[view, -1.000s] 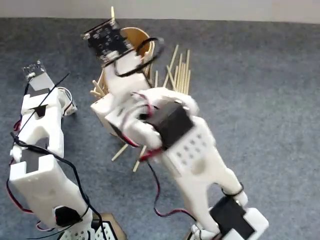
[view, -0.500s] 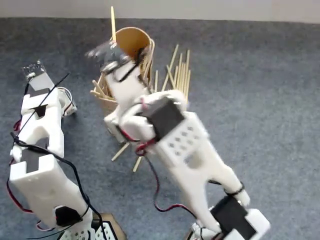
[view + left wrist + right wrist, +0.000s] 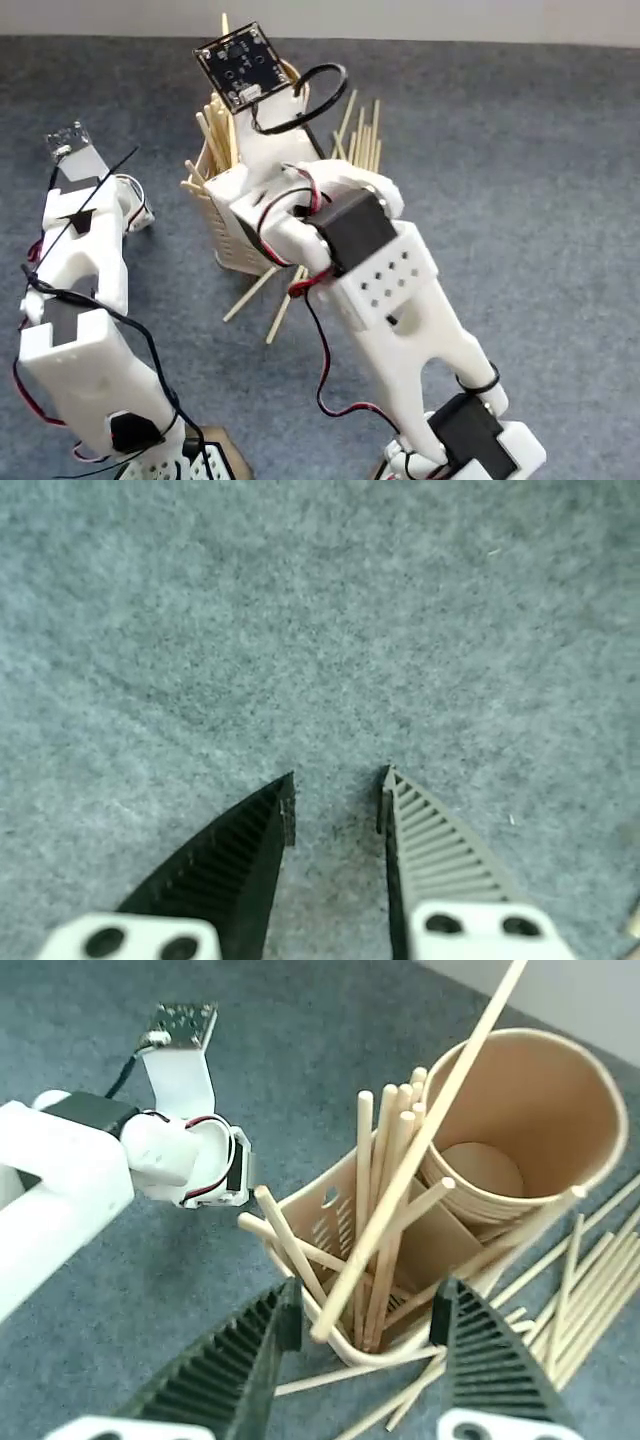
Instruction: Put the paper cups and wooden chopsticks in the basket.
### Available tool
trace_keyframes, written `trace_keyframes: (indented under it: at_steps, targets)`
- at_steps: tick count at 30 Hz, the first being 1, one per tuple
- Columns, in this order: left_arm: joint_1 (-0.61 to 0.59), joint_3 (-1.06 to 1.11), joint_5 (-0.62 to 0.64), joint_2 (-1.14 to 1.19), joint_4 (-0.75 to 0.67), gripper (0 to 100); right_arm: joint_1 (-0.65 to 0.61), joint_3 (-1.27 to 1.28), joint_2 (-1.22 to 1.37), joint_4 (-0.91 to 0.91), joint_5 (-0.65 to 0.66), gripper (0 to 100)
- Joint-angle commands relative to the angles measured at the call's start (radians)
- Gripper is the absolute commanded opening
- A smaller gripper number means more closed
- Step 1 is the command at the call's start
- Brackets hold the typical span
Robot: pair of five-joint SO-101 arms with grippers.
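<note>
The whole worktop is covered in a grey carpet (image 3: 540,180) with a short fuzzy pile, kind of felt-like. Up close it's got a few tiny pale specks (image 3: 512,820) of lint scattered on it. Along the far edge there's a pale strip (image 3: 450,18), off-white and plain. Can't tell if it's a wall or just a bare surface. At the near edge a bit of brown board (image 3: 228,448) pokes in. Light is soft and even, so the shadows are pretty faint.
</note>
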Motion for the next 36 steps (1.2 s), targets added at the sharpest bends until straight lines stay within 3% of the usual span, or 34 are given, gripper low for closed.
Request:
trace_keyframes:
  at_steps: [1, 9, 15, 28, 36]
  targets:
    - [0.027, -0.016, -0.006, 0.001, -0.02, 17, -0.016, 0.025, 0.015, -0.07, 0.014, 21.7]
    - [0.027, -0.016, -0.006, 0.001, -0.02, 17, -0.013, 0.054, 0.068, -0.087, 0.018, 21.3]
    - [0.027, -0.016, -0.006, 0.001, -0.02, 17, -0.001, 0.053, 0.067, -0.087, 0.018, 0.0]
    - [0.027, -0.018, -0.006, 0.001, -0.02, 17, 0.193, 0.002, -0.062, -0.033, 0.018, 0.5]
    - [0.013, -0.019, -0.017, -0.001, -0.015, 17, 0.125, -0.028, -0.168, 0.275, 0.048, 1.0]
